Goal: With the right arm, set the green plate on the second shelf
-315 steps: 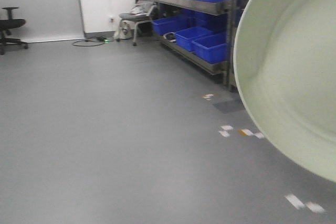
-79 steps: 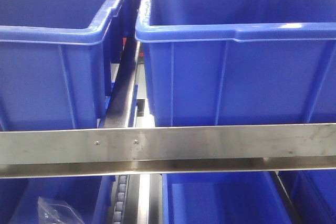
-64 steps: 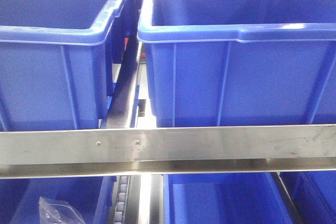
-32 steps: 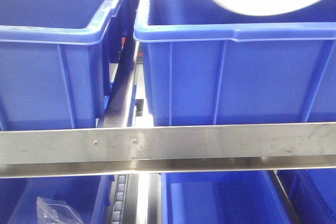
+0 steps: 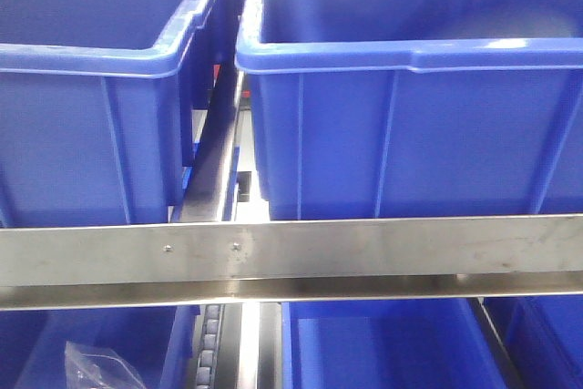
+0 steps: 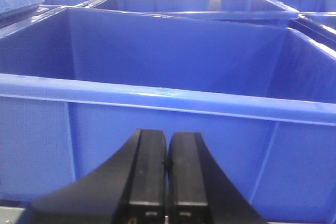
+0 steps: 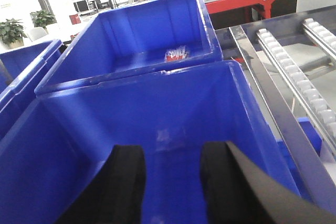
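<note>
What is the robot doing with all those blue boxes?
It has rolled up close to a metal shelf rack full of blue plastic bins. Its right gripper is open and empty, hanging over one blue bin. Its left gripper is shut with nothing in it, in front of another blue bin. The green plate it was meant to put away does not show in any view right now, so I cannot tell from here where it ended up.
</note>
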You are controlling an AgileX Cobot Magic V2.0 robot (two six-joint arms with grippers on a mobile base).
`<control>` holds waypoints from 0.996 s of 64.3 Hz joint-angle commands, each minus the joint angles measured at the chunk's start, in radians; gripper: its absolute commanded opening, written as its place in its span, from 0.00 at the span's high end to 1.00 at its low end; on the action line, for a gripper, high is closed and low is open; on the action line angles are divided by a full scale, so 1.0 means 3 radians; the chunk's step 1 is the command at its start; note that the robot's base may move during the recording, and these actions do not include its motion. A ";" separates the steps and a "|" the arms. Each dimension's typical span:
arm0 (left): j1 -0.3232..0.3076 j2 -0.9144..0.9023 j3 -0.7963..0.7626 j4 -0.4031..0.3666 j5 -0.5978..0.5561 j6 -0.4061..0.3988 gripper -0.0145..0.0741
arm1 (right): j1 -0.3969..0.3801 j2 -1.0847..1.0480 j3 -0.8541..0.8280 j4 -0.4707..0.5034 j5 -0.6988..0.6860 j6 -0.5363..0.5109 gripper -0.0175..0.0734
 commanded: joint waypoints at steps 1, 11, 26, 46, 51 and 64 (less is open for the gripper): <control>-0.0001 -0.0055 0.0140 -0.0019 -0.0273 -0.0005 0.69 | -0.0011 -0.0189 -0.0132 0.0009 -0.0149 0.0020 0.39; -0.0001 -0.0055 0.0140 -0.0019 -0.0273 -0.0005 0.69 | -0.0011 -0.0548 -0.0129 -0.0184 0.0330 0.0014 0.60; -0.0001 -0.0055 0.0140 -0.0019 -0.0273 -0.0005 0.69 | -0.0011 -0.1549 -0.0092 -0.0748 0.1316 0.0014 0.75; -0.0001 -0.0055 0.0140 -0.0019 -0.0273 -0.0005 0.69 | -0.0011 -0.2961 0.0352 -0.0744 0.2192 0.0014 0.75; -0.0001 -0.0055 0.0140 -0.0019 -0.0273 -0.0005 0.69 | -0.0011 -0.3181 0.0397 -0.0744 0.2314 0.0014 0.75; -0.0001 -0.0055 0.0140 -0.0019 -0.0273 -0.0005 0.69 | -0.0011 -0.3420 0.0412 -0.0761 0.2379 0.0006 0.75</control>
